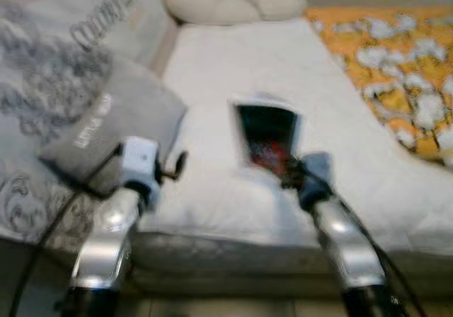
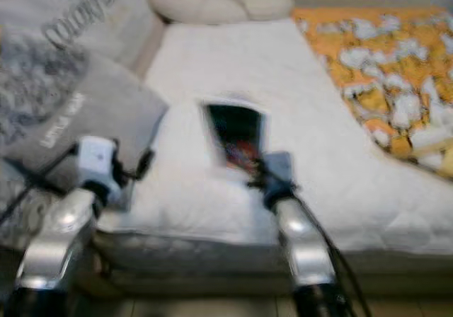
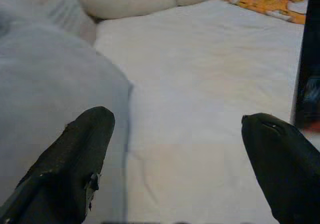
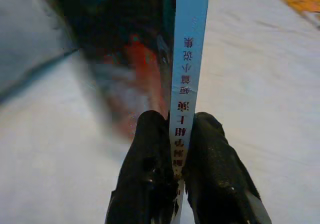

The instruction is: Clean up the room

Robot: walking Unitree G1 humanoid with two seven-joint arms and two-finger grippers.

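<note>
A bed (image 1: 233, 69) under a white quilted cover, with grey printed pillows (image 1: 106, 129) to its left, a cream bolster (image 1: 212, 6) behind, and an orange patterned blanket (image 1: 396, 62) to its right.

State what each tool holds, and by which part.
Right tool is shut on a book, pinching its light-blue spine edge at the near end. Left tool is open over the white bed, holding nothing.
</note>
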